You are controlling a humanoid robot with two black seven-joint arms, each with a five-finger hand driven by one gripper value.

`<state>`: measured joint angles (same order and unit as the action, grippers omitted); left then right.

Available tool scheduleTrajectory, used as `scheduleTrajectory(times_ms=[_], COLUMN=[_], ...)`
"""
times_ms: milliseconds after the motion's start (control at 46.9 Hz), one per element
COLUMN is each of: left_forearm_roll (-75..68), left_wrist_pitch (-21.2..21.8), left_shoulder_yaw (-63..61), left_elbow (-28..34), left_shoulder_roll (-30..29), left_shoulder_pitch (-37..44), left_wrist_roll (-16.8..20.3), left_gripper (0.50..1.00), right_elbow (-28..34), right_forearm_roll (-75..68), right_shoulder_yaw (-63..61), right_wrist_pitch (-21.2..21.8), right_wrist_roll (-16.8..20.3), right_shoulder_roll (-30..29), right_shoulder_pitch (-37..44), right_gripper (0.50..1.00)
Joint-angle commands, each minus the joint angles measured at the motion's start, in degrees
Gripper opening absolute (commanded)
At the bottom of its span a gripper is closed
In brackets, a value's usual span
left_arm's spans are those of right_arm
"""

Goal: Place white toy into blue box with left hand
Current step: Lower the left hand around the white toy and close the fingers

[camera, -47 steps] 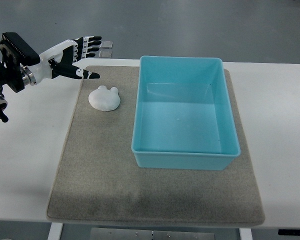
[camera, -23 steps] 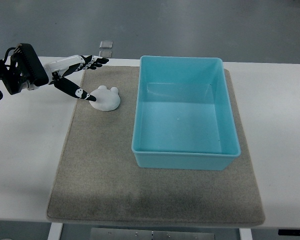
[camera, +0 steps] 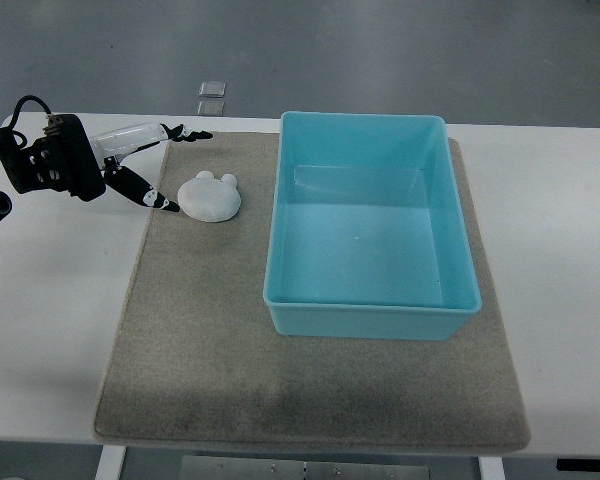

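Top view shows my left robot hand (camera: 145, 165) spread open, empty, just beside the white toy (camera: 209, 196), which lies left of the blue box (camera: 368, 226). Likely light, smooth; I'd pinch its domed sides.

Bright, even overhead light; soft shadows (sharp focus throughout).

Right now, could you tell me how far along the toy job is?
Nothing is finished yet: the blue box is empty. In hand: the left hand is open beside the white toy, which lies on the mat, ungrasped. Left to do: grasp the toy, lift it, and drop it into the box.
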<state>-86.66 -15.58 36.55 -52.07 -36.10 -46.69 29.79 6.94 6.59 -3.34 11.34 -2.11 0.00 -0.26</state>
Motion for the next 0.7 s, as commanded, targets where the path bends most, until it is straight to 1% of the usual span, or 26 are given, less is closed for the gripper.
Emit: scheduleTrajectory(times_ms=[0,192,341,597,683], left_forearm_roll=[0.0,0.0,-0.5,-0.8,-1.3], left_wrist_pitch=[0.3,4.1,7.1,11.9,14.0], left_shoulder_yaw=[-1.1,-5.8,-7.5,-11.7,-12.9], left_elbow=[-0.1,-0.1,-0.1,0.2,0.9], left_shoulder_roll=[0.2,0.6,1.3,2.0,2.6], left_shoulder_pitch=[-0.2,-0.6,-0.7,-1.4,-1.5], left_wrist_roll=[-0.1,-0.1,-0.3,-0.8,-1.1], left_gripper=[0.941,0.941,0.93,0.853,0.81], right_elbow=[0.0,0.0,0.0,0.0,0.0], right_forearm_roll=[0.0,0.0,0.0,0.0,0.0], right_shoulder_yaw=[0.0,0.0,0.0,0.0,0.0], right_wrist_pitch=[0.0,0.0,0.0,0.0,0.0], right_wrist_roll=[0.0,0.0,0.0,0.0,0.0], right_shoulder_roll=[0.0,0.0,0.0,0.0,0.0], right_shoulder_pitch=[0.0,0.0,0.0,0.0,0.0], right_gripper=[0.936,0.936,0.936,0.936,0.936])
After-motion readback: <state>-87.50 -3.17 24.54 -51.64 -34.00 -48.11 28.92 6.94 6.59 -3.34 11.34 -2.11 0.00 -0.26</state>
